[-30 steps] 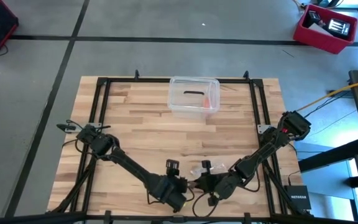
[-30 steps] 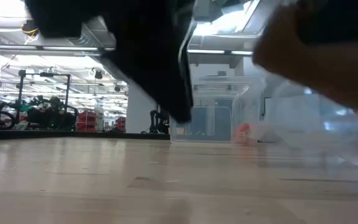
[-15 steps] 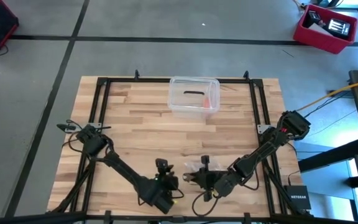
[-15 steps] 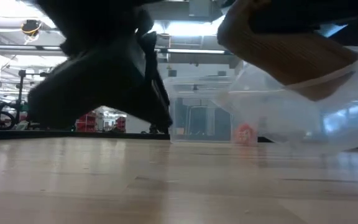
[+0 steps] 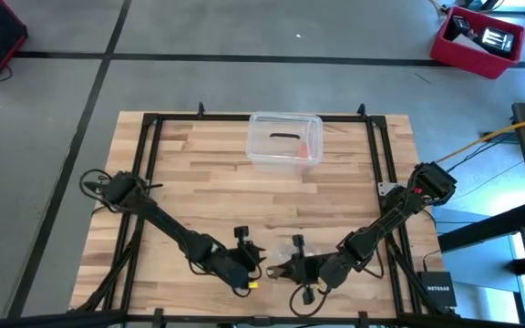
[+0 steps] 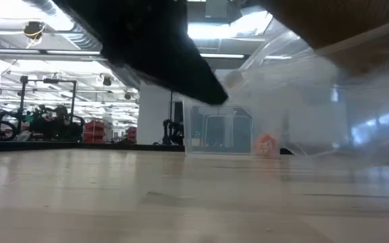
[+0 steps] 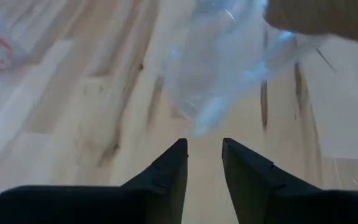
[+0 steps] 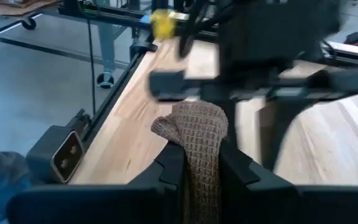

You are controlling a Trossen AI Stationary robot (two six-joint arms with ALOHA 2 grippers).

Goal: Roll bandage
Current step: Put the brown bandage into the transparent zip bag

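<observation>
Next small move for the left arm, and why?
Probably bring the left gripper to the bare end of the bandage and close on it. The right gripper is shut on the brown bandage, the clear plastic bag is apart from its bare far end, and the left fingers stand slightly apart and empty just short of the bag.

Grey concrete floor [image 5: 244, 32] with dark seams, red bin [image 5: 478, 41], bright ceiling lights [image 6: 80, 50].
</observation>
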